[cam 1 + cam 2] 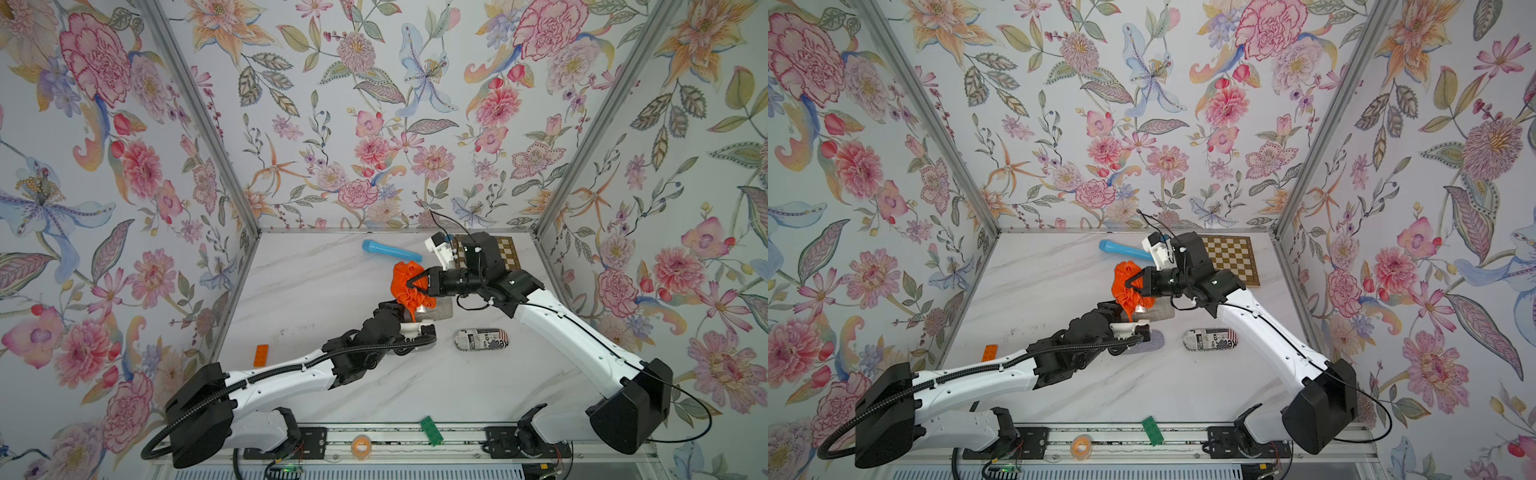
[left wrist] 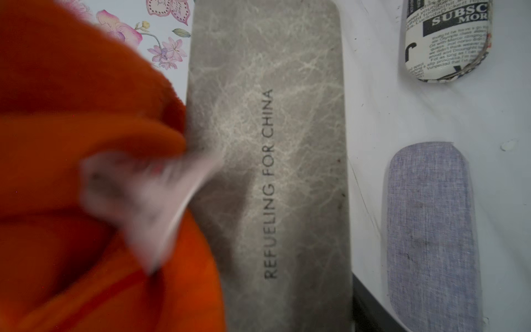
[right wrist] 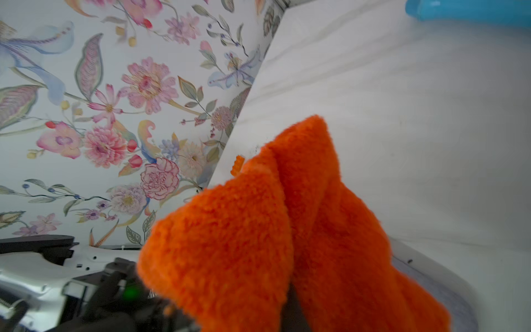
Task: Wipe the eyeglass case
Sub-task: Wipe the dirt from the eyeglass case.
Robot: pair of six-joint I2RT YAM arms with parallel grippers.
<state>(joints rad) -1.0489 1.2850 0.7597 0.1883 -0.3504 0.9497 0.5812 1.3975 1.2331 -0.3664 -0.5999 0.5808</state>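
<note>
Right gripper (image 1: 411, 283) is clamped hard on the orange cloth (image 1: 409, 291), which hangs bunched over the grey eyeglass case (image 1: 436, 311). That case is mid-table, a little toward the back, with its free end poking out from under the cloth toward the right arm. Left gripper (image 1: 397, 311) comes in from the near left and has the case's near end in its grasp; in the left wrist view the case (image 2: 267, 172) runs straight down the middle of the frame. Room to move? Plenty on the left half of the marble table (image 1: 311, 291), where there's only an orange brick (image 1: 261, 355) near the left wall. The front strip is bare too, out to the green brick (image 1: 431, 430) and the roll of tape (image 1: 360, 446) at the rail. It's tighter elsewhere: a blue-grey fabric case (image 1: 1152, 343) lies just beside the grey one under the left wrist. A newspaper-print case (image 1: 482, 339) sits near it to the right, and a blue tube (image 1: 390, 251) lies close behind the cloth. The chessboard (image 1: 1233, 257) fills the back right corner, partly covered by the right arm. Hard to read: the cloth hides the left fingers from above, and only one fingertip shows at the bottom of the wrist frame. A blurred white tag (image 2: 155, 195) dangles in front of the cloth's fold. The cloth overlaps one long edge of the case, but whether it actually presses there I can't tell.
</note>
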